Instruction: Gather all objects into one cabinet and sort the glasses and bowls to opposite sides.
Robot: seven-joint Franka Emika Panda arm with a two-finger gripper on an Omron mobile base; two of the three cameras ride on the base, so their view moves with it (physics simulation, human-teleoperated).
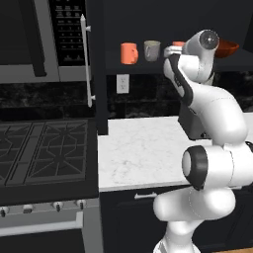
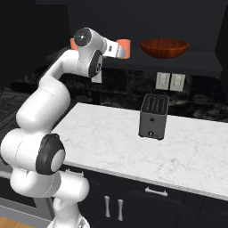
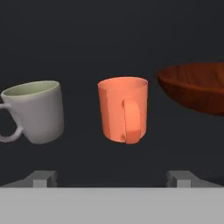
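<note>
On the dark shelf (image 1: 143, 66) of the black upper cabinet, an orange cup (image 1: 129, 53) stands on the left with a grey-beige cup (image 1: 152, 50) to its right. The arm partly hides a second orange cup (image 1: 178, 44). The wide red-brown bowl (image 1: 228, 48) sits furthest right. In the hand view my gripper (image 3: 113, 179) is open and holds nothing. It faces the second orange cup (image 3: 123, 113) from a short way off, handle towards me. The grey-beige cup (image 3: 37, 111) is to that cup's left and the bowl (image 3: 197, 87) to its right.
The cabinet door stands open, its long silver bar handle (image 1: 86, 59) beside the microwave (image 1: 29, 39). Below lie a white marble counter (image 2: 107, 133) with a dark toaster (image 2: 153, 116) and a black stove (image 1: 44, 148) on the left. My own arm blocks part of the shelf.
</note>
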